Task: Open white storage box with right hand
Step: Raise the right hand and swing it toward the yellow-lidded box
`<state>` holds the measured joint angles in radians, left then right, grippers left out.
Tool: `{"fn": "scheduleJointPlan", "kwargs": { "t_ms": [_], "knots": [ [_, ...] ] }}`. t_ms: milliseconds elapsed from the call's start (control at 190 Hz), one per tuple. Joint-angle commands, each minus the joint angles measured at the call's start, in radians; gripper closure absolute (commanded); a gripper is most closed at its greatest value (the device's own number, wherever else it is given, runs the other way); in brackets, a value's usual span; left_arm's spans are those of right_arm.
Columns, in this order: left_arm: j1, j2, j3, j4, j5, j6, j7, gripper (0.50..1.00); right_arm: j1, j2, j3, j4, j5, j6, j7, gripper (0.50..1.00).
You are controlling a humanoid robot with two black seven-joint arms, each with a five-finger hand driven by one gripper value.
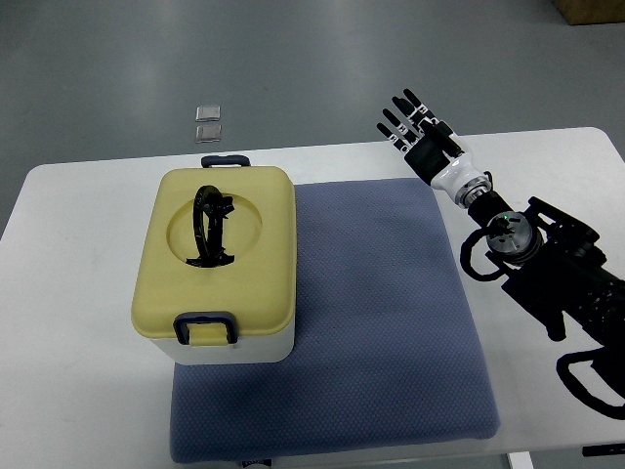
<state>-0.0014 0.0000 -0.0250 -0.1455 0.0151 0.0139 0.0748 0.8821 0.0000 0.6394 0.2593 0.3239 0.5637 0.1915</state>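
Observation:
A white storage box (229,347) with a pale yellow lid (220,249) sits on the left part of a blue mat (391,322). The lid is closed, with a black folding handle (208,227) lying in its round recess and dark blue latches at the near (204,326) and far (225,160) ends. My right hand (410,122) is raised above the table's far edge, well to the right of the box, fingers spread and empty. Its arm (537,259) comes in from the right.
The white table (68,322) carries the mat. Two small clear packets (207,122) lie on the grey floor beyond the table. A cardboard box corner (591,10) shows at top right.

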Motion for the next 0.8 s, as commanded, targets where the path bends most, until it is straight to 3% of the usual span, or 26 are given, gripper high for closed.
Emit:
{"fn": "scheduleJointPlan", "kwargs": {
  "t_ms": [0,284,579,795],
  "knots": [
    [0.000,0.000,-0.001,0.001,0.000,0.000,0.000,0.500,0.000,0.000,-0.003,0.000,-0.002,-0.001,0.000,0.570],
    [0.006,0.000,0.000,0.003,-0.001,-0.002,0.000,0.500,0.009,-0.003,-0.004,0.000,-0.080,0.001,0.000,0.570],
    [0.008,0.000,0.002,-0.008,-0.001,0.000,0.000,0.500,0.158,-0.031,-0.020,0.017,-0.585,0.041,0.000,0.570],
    [0.011,0.000,0.004,-0.013,-0.001,-0.012,0.000,0.500,0.268,-0.146,-0.053,0.213,-0.982,0.047,0.002,0.570]
  ]
}}
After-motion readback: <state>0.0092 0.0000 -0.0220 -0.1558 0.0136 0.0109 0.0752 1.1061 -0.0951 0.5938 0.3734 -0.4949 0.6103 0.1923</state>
